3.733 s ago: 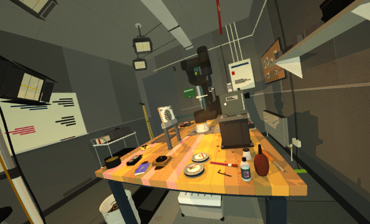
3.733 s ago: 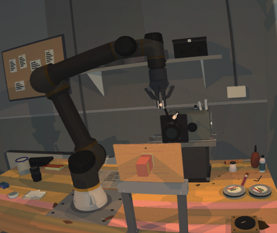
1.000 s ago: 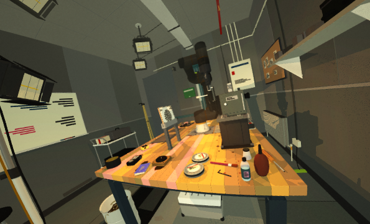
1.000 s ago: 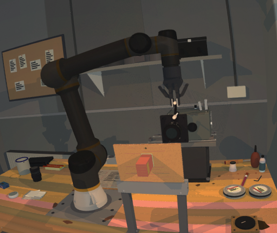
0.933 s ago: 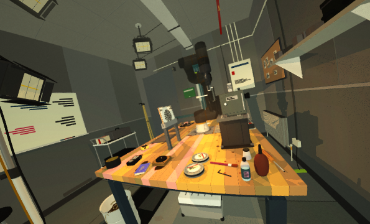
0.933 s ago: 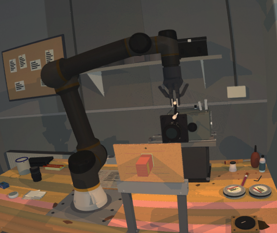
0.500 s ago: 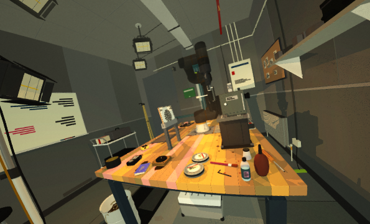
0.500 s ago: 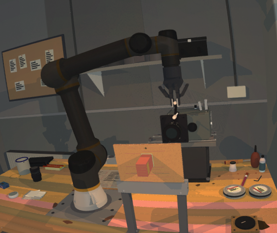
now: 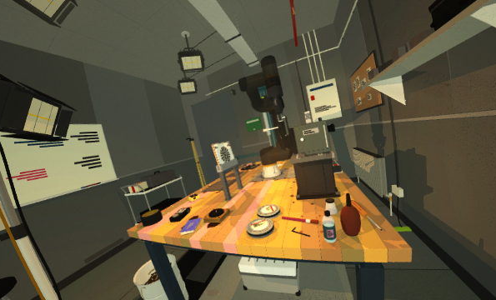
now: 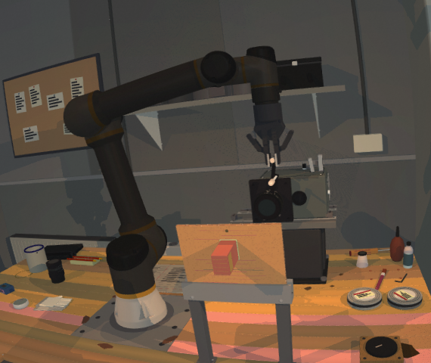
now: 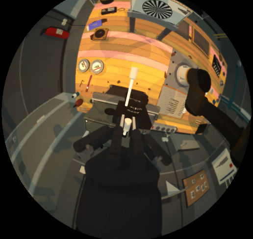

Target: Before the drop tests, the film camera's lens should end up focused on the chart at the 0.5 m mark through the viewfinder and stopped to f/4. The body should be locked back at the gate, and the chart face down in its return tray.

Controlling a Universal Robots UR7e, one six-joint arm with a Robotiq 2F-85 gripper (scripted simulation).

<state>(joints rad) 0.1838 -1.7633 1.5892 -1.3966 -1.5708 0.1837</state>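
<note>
The focus chart (image 9: pixel 223 153) stands upright on a grey stand (image 10: pixel 239 293), facing the film camera (image 10: pixel 286 199) across the bench. The camera sits on a rail atop a dark block (image 9: pixel 315 178), its black lens (image 10: pixel 268 207) toward the chart. Two white-tipped levers rise from the lens: the upper one (image 10: pixel 272 160) is clamped in my closed gripper (image 10: pixel 272 159), which hangs straight down above the lens, and the second (image 10: pixel 273 180) points forward below it. In the wrist camera the held knob (image 11: pixel 127 123) sits between my fingers and the other lever (image 11: pixel 132 80) reaches out over the bench.
Behind the camera runs a grey wall with a shelf (image 10: pixel 247 95) and a cork board (image 10: pixel 49 105). My arm's base (image 10: pixel 139 308) stands left of the stand. Two film cans (image 10: pixel 384 297), a red pen (image 10: pixel 381 278), bottles (image 10: pixel 401 250) and a spare lens (image 10: pixel 55 270) lie around the bench.
</note>
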